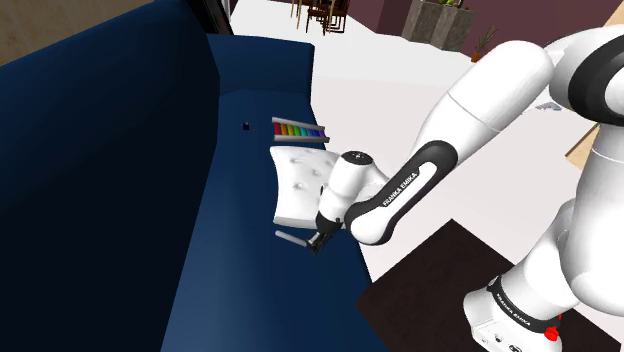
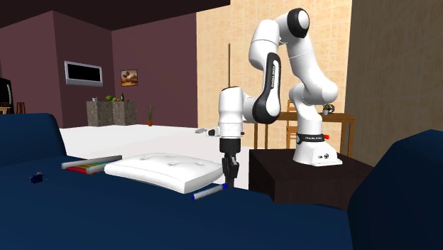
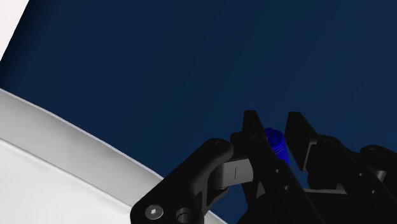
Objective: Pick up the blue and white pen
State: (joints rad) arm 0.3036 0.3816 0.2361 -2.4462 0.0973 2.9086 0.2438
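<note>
The blue and white pen (image 2: 208, 192) lies on the dark blue sofa seat (image 2: 142, 213), just in front of a white cushion. In the shoulder view the pen (image 1: 291, 238) points away from the seat's front edge. My black gripper (image 2: 229, 180) hangs straight down over the pen's blue end. In the wrist view the blue cap (image 3: 275, 143) sits between my open fingers, with a gap still showing beside the right finger. The pen's white barrel is hidden behind the hand there. In the shoulder view the gripper (image 1: 318, 242) sits low on the seat.
A white cushion (image 1: 298, 182) lies right beside the pen, with a rainbow-barred xylophone (image 1: 299, 131) beyond it. A small dark object (image 2: 37, 177) sits farther along the seat. The sofa's backrest (image 1: 100, 150) rises on the shoulder view's left. The seat's front edge runs close to the gripper.
</note>
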